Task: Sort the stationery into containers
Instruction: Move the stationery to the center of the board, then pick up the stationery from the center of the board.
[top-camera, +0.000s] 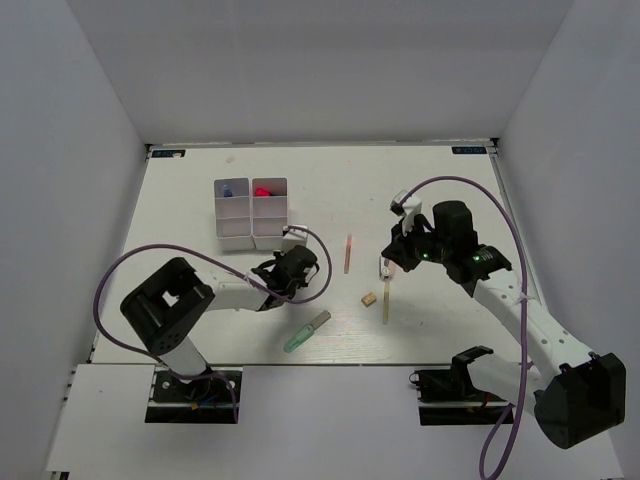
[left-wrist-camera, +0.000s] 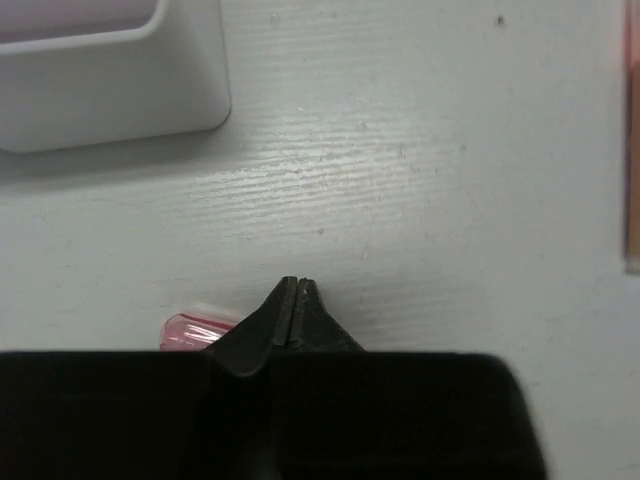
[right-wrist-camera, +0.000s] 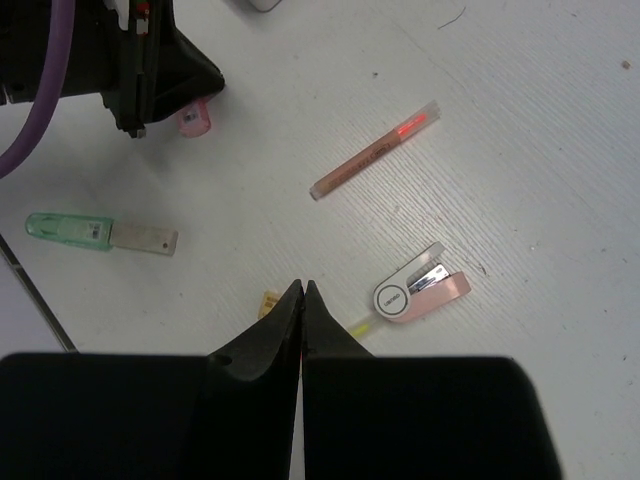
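Find the pink tube (left-wrist-camera: 195, 330) mid-table, on the near side of the white trays (top-camera: 235, 238), partly hidden under the left gripper (left-wrist-camera: 296, 290), closed on nothing. Note the right gripper (right-wrist-camera: 303, 295) likewise pinched shut, empty. Looks light, smooth, apt to roll; pinch across mid-barrel, jaws opened first.

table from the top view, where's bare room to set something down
Widest bare patch: the far strip of the table, between the trays and the right arm. Also free: left of the trays, to the table edge. Crowded: the middle, where the orange pencil, eraser, yellow pencil and green marker lie between the arms.
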